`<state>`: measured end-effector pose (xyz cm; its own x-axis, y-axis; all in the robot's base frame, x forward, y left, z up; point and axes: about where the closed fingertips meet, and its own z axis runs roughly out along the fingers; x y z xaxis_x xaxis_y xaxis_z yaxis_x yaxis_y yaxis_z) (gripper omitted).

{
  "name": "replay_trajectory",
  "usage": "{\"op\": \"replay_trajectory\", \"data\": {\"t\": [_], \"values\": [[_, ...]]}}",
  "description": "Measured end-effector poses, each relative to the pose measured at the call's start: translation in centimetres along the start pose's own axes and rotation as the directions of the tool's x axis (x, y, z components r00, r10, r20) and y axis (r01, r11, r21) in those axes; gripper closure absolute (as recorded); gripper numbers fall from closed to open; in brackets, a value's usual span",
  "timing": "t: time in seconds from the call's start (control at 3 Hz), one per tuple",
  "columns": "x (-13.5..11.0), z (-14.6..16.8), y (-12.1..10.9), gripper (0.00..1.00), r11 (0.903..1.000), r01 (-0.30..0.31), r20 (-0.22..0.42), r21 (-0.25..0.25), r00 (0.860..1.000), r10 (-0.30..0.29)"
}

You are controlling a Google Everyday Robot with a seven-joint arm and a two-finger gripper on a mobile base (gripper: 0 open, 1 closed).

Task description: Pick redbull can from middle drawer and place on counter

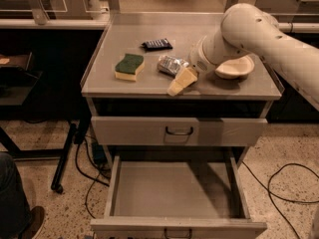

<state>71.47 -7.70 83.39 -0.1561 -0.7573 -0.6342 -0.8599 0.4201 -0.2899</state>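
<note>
Redbull can (172, 64): lying on its side on the counter (144, 86), right of sponge (129, 66); gripper (179, 82) just near-right of it, fingers released; middle drawer (174, 190) open below.

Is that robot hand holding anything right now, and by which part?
It is holding nothing. The can lies on the counter right against the gripper, but no grip on it shows.
</note>
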Motion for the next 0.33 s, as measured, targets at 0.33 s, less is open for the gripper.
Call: {"op": "replay_trajectory", "data": {"t": [0.33], "values": [[0.0,0.0,0.0,0.0,1.0,0.0,0.0,0.0,1.0,0.0]]}}
